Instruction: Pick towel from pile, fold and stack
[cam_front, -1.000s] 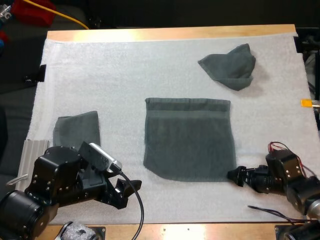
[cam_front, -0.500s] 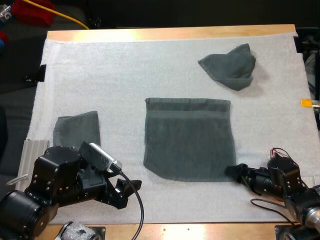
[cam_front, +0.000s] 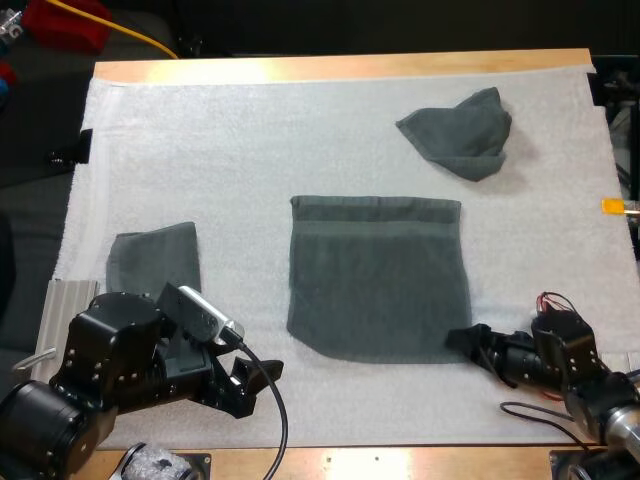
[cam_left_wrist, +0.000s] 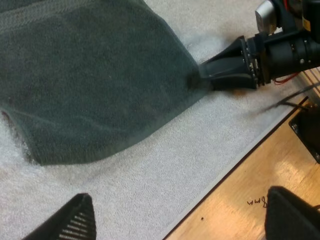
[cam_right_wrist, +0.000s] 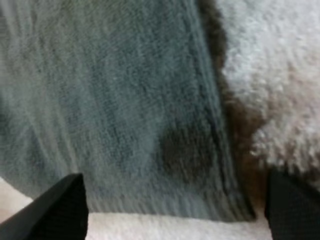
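- The right gripper (cam_front: 463, 342) sits low at the near right corner of the flat towel (cam_front: 378, 275). Its fingers (cam_right_wrist: 62, 202) stand wide apart, released, with the towel's corner lying between them and nothing clamped.
- In the left wrist view, the right gripper's tip meets that same corner.
- The left gripper (cam_front: 252, 384) is over the near left part of the white mat (cam_front: 250, 150), to the near left of the flat towel. Its fingers (cam_left_wrist: 75, 220) are spread, released, and clear of the cloth.
- The flat towel lies spread in the middle of the mat, with a band along its far edge.
- A folded towel (cam_front: 153, 258) lies at the near left, just beyond the left arm.
- A crumpled towel (cam_front: 460, 132) lies at the far right, well apart from the others.
- The mat covers the wooden table (cam_front: 340, 66).
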